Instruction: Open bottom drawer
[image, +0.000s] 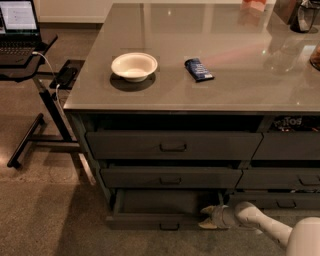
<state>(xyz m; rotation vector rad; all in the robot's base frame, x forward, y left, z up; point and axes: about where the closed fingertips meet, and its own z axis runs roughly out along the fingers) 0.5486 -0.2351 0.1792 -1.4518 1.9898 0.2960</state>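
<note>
Bottom drawer (145, 220) sits at lower centre, pulled partway out with its dark tray showing and its handle (169, 226) mid-front. Gripper (204, 218) is at lower right of centre, by the drawer's right end, fingers spread apart; contact with the drawer is unclear. Bowl (134, 66) and blue packet (199, 69) lie on the countertop (240, 75).

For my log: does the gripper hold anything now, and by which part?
Cannot be told. The gripper sits at the right end of the open bottom drawer, away from its centre handle.
</note>
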